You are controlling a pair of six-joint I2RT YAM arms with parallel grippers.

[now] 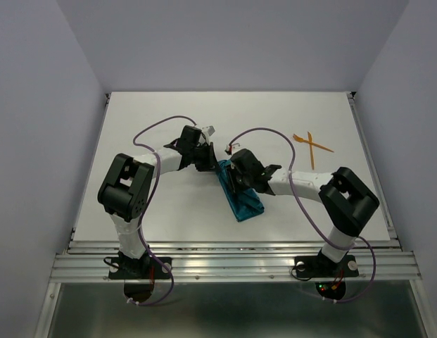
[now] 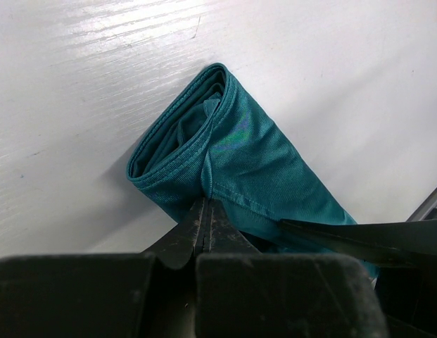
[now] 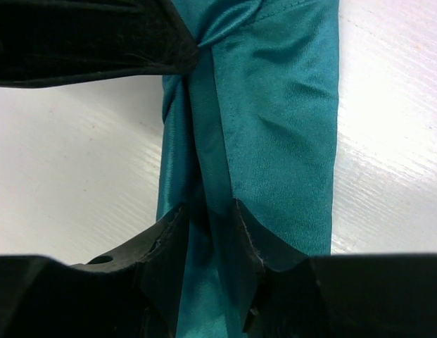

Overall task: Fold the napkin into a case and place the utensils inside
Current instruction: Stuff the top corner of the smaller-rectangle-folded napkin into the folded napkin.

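Running lengthwise from the left pincer (image 2: 206,208), clamped on its hem, through the half-parted right pincer (image 3: 207,211) astride its ridge, narrow-folded teal cloth napkin (image 1: 243,204) lies on white counter (image 1: 169,113); thin orange plastic utensils (image 1: 311,146) well beyond right pincer, that arm nearer.

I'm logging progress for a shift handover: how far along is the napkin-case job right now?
Done: the teal napkin is already folded into a narrow strip. In hand: the left gripper pinches one end, while the right gripper straddles a fold along it; whether that one grips is unclear. Left: the two orange utensils lie crossed at the far right of the table, untouched, not yet tucked inside.
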